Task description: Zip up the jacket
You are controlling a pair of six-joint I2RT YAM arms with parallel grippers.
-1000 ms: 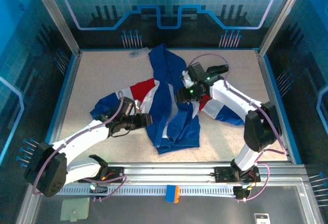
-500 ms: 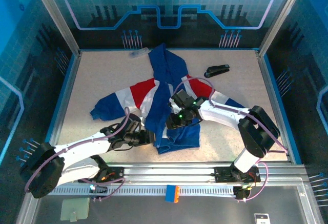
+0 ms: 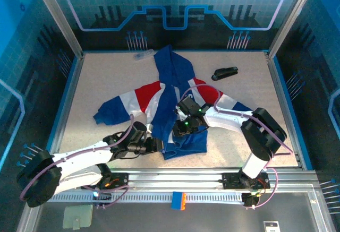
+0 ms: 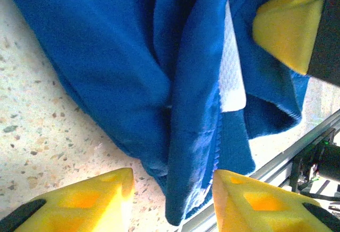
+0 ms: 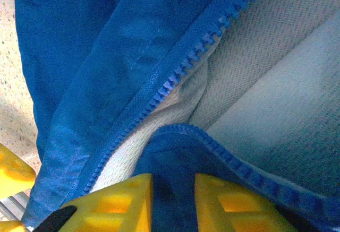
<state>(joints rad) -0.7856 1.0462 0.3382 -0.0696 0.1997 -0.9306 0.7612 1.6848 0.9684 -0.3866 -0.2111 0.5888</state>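
Jacket fabric is spread unzipped across the middle of the speckled table, with the hood toward the far wall and the hem toward the arms. The left gripper is placed at the hem's left corner. Its yellow fingers are held apart, and a fold of blue cloth lies unpinched between them. The right gripper is set on the front opening near the hem, clamped on a blue zipper-edged fold. Zipper teeth and white lining are exposed. A black stapler-like object is seen well apart, near the far right corner.
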